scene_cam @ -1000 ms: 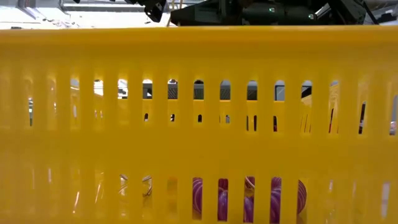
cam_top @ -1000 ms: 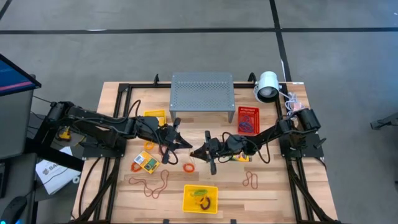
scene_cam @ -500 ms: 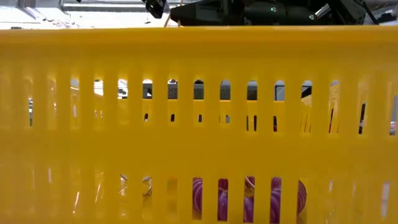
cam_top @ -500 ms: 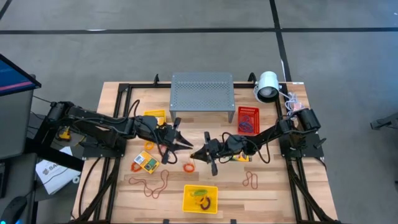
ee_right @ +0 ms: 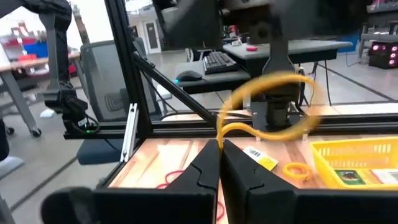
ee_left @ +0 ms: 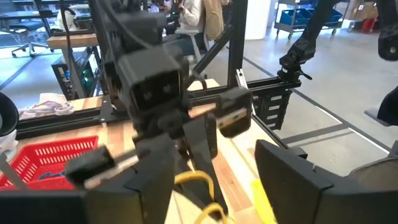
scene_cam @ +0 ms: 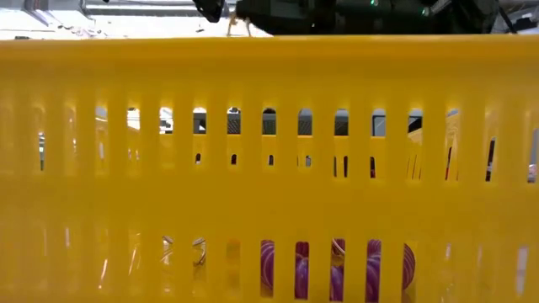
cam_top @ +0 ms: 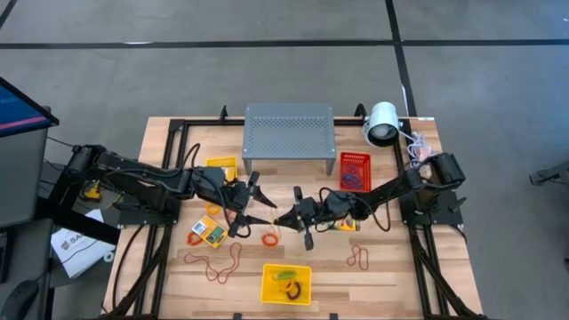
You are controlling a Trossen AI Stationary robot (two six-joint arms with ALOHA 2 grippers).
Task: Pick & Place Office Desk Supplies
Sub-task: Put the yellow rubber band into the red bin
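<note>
Over the middle of the table my right gripper (cam_top: pixel 280 219) (ee_right: pixel 221 146) is shut on a yellow rubber band (ee_right: pixel 267 106). My left gripper (cam_top: pixel 264 210) (ee_left: pixel 211 186) faces it tip to tip, open, its fingers on either side of the band (ee_left: pixel 196 183). I cannot tell whether they touch it. On the table lie an orange band (cam_top: pixel 269 238), brown bands (cam_top: pixel 218 264) (cam_top: pixel 360 258) and a crayon box (cam_top: pixel 212 232). The low view shows mostly a yellow basket wall (scene_cam: pixel 269 168). My right gripper pinches the yellow band's near part (ee_right: pixel 224 135) between its two fingertips. The fingers come about level from the table's right side. The rest of the loop stands out beyond the fingertips, lifted clear of the table.
A grey perforated stand (cam_top: pixel 289 132) and a white lamp (cam_top: pixel 382 123) stand at the far edge, with a red basket (cam_top: pixel 354 171) and a yellow basket (cam_top: pixel 222 166) on either side of the stand. Another yellow basket (cam_top: pixel 286 283) with bands sits at the near edge.
My left gripper has opened and let go of the yellow band. My right gripper has stayed shut on the band, which stays in the air between the two.
</note>
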